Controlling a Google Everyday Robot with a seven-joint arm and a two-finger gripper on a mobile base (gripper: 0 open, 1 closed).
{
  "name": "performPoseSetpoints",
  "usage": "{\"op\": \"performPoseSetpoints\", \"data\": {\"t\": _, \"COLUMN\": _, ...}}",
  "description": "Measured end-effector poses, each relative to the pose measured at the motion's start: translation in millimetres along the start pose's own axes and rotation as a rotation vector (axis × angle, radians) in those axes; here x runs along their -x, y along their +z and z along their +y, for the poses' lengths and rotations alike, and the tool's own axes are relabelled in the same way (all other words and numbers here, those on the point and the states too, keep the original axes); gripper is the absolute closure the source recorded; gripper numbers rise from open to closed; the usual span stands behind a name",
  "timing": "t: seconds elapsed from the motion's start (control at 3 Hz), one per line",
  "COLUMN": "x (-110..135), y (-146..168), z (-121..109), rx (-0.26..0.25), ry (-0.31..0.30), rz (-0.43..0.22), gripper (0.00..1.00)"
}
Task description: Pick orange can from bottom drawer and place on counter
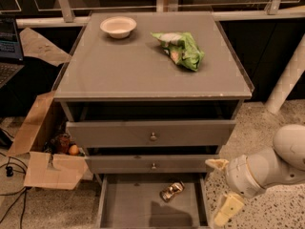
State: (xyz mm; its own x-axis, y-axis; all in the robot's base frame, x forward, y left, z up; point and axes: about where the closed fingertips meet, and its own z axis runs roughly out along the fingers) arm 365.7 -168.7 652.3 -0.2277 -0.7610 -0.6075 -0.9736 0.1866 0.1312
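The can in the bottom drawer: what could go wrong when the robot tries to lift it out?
The orange can lies on its side, so it may roll from the open gripper, which hovers right of the bottom drawer. It also sits near the back, close under the drawer front above, which the arm might bump.

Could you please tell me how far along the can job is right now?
Done: the bottom drawer is open. In hand: nothing; the gripper is open, right of the drawer. Left: grasp the orange can lying on the drawer floor and set it on the counter.
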Motion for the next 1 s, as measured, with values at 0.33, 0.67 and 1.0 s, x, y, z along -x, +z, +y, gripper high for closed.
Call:
{"op": "performPoseSetpoints", "data": {"t": 0.33, "x": -20.5, "y": 16.7, "z": -33.4, "rx": -0.128, "ry": 0.044, "rz": -0.086, "gripper": 0.00}}
{"op": "performPoseSetpoints", "data": {"t": 0.67, "x": -35.6, "y": 31.9, "z": -79.5, "rx": -0.256, "ry": 0.062, "rz": -0.088, "gripper": 0.00}}
{"op": "performPoseSetpoints", "data": {"t": 1.0, "x": -35.5, "y": 31.2, "z": -82.3, "rx": -0.267, "ry": 0.062, "rz": -0.087, "gripper": 0.00}}
